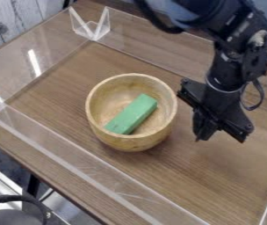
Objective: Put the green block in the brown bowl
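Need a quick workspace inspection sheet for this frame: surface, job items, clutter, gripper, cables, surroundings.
Surface: wooden table, bare grain around the bowl.
Job's things: green block lies inside the brown bowl, leaning on the inner wall.
Clutter: nothing seen.
Grippers: gripper shut, empty, pointing down, right of the bowl and apart from it.
Cables: dark cable loops beside the wrist.
Surroundings: clear acrylic walls around the table; clear bracket at the far edge.

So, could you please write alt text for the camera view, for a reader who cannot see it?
A green block lies inside a brown bowl on a wooden table. To the right of the bowl, a black gripper points down, shut and empty, above the tabletop.
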Robot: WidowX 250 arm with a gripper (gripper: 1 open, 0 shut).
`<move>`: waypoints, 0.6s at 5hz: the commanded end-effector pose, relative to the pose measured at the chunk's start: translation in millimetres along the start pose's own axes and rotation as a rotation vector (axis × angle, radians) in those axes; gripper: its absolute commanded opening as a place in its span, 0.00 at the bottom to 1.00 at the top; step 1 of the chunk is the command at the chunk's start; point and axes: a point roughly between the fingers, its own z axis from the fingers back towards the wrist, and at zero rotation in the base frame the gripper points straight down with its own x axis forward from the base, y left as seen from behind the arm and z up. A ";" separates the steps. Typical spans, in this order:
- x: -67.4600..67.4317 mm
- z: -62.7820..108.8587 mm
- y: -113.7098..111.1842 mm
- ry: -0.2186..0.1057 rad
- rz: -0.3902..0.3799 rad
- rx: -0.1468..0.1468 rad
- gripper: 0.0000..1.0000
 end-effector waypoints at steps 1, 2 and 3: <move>18.0 4.4 -1.3 -0.004 0.010 0.001 0.00; 27.1 -5.7 -6.5 0.018 0.049 0.027 0.00; 37.9 -13.1 -12.6 0.039 0.084 0.053 0.00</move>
